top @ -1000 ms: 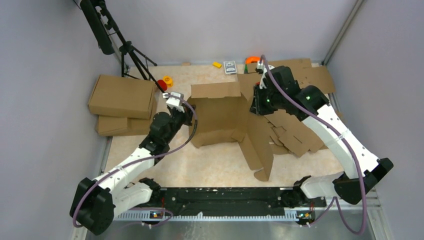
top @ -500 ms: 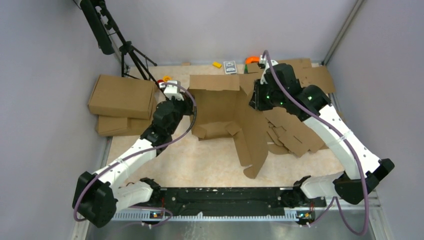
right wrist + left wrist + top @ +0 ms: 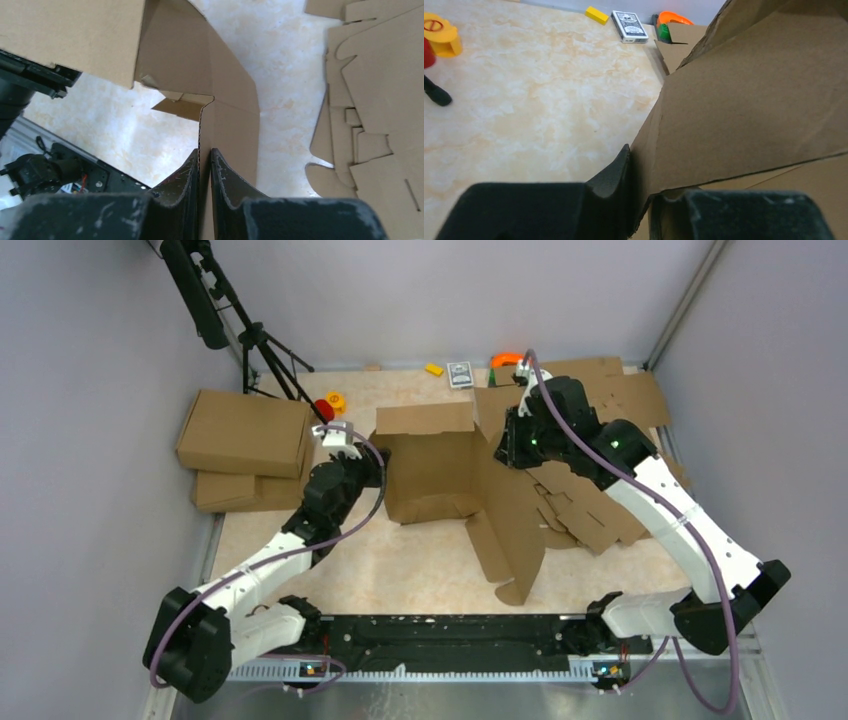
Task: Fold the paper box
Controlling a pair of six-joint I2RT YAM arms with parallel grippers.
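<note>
Mid-fold, by the look of it: raising the walls of the paper box (image 3: 440,475), at the middle of the table (image 3: 400,570). Stands half formed there, with several panels lifted at angles and 1 long flap trailing toward the table's near edge. Judged well short of done: no lid closed, no tabs seen tucked.

Toward the table's right side, a heap of flat cut sheets (image 3: 590,510). At the table's left edge, 2 finished boxes (image 3: 245,435), stacked.

Held from both sides. Left gripper (image 3: 639,165): closed about the edge of the left wall, cardboard between both fingers, though cannot tell how firmly. Right gripper (image 3: 205,155): pinched tight on the thin edge of the right wall.

Next, probably: steady 1 wall, turn the short corner flaps inward, then roll a side wall over to lock them. Calls for a re-grip without letting the raised panels spring flat.

From above only: the whole outline, the trailing flap, the stacked boxes. From the left wrist only: how the fingers meet the left wall, hidden from above by the arm. From the right wrist only: the fluted edge between the pads and a small inner flap (image 3: 175,107) at the corner fold.
</note>
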